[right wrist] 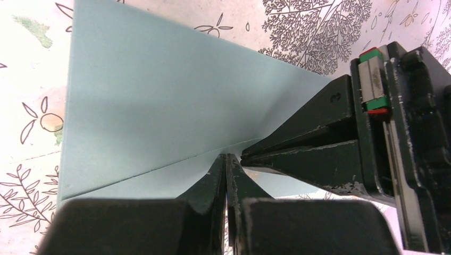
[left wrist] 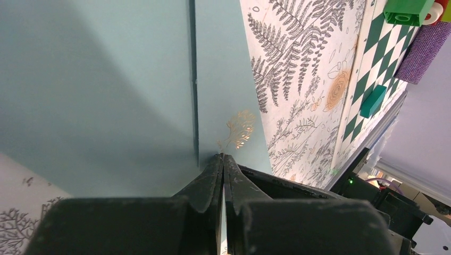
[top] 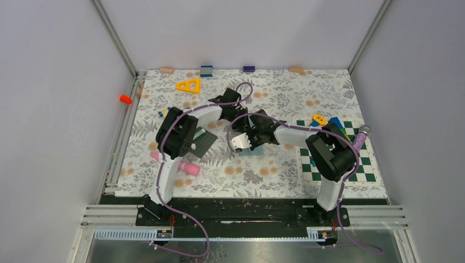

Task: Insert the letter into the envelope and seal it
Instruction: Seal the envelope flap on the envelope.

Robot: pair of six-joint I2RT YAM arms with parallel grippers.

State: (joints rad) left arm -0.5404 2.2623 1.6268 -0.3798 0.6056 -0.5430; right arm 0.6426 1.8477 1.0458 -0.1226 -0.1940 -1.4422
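The teal-grey envelope (left wrist: pixel 106 79) lies flat on the floral table cover, with a seam and a small gold leaf print (left wrist: pixel 240 129) showing. From above only a corner of the envelope (top: pixel 253 153) peeks out under both wrists. My left gripper (left wrist: pixel 222 156) is shut, with its tips down on the envelope beside the seam. My right gripper (right wrist: pixel 227 156) is also shut, its tips on the envelope (right wrist: pixel 149 101) at a fold line. The left gripper's fingers (right wrist: pixel 303 151) meet it tip to tip from the left. Nothing sits between either pair of jaws. The letter is hidden.
A dark grey mat (top: pixel 204 141) and a pink cylinder (top: pixel 183 166) lie by the left arm. A green checkered board (top: pixel 362 164) with toys and a purple object (top: pixel 359 139) is at the right. A yellow triangle (top: pixel 188 85) and small blocks lie near the back edge.
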